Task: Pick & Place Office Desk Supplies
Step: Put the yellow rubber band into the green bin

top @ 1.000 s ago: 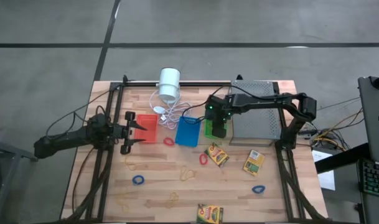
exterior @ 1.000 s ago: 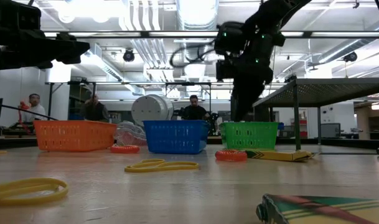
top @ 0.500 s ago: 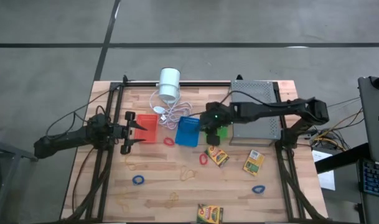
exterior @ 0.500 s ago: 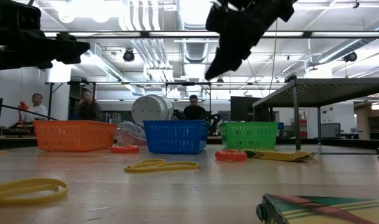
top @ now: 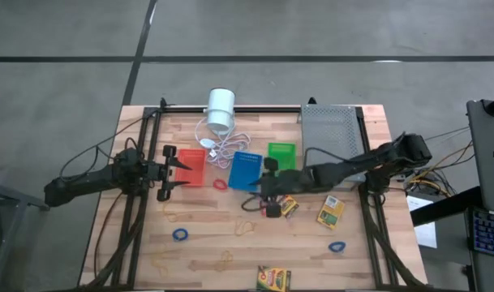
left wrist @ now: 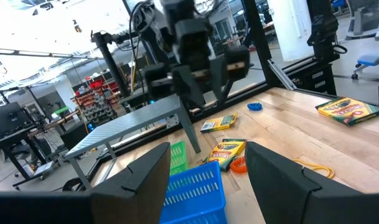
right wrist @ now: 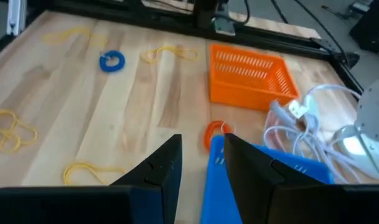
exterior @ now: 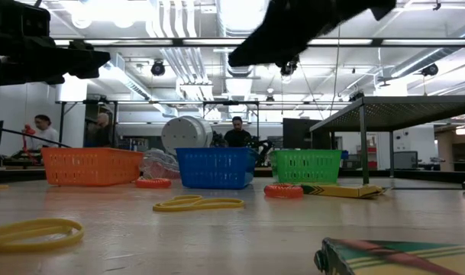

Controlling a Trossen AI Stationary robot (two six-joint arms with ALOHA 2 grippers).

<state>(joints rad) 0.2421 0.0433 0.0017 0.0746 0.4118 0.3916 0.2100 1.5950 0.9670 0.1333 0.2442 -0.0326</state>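
Observation:
Three small baskets stand in a row on their bases: red-orange (top: pixel 191 166), blue (top: pixel 245 172), green (top: pixel 281 156). Crayon boxes lie flat on the table (top: pixel 285 204) (top: pixel 331 211) (top: pixel 273 278). Red (top: pixel 221 184), blue (top: pixel 180 234) and tan (top: pixel 245 227) rubber bands are scattered around. My left gripper (top: pixel 182 174) (left wrist: pixel 208 149) hangs open at the red-orange basket's left end. My right gripper (top: pixel 256 199) (right wrist: pixel 201 146) is open and empty, high above the table just near-side of the blue basket (right wrist: pixel 264 180), next to a crayon box.
A white cylinder (top: pixel 221 108) with a coiled cord (top: pixel 222 146) sits at the far edge. The grey perforated tray (top: pixel 332 142) stands raised at the far right. More bands lie toward the near edge (top: pixel 337 246) (top: pixel 226 259). People are in the room behind (exterior: pixel 236 131).
My right gripper has risen out of the green basket and swung toward the table's left and near edge, and now hangs high over the spot in front of the blue basket. The left arm has kept still.

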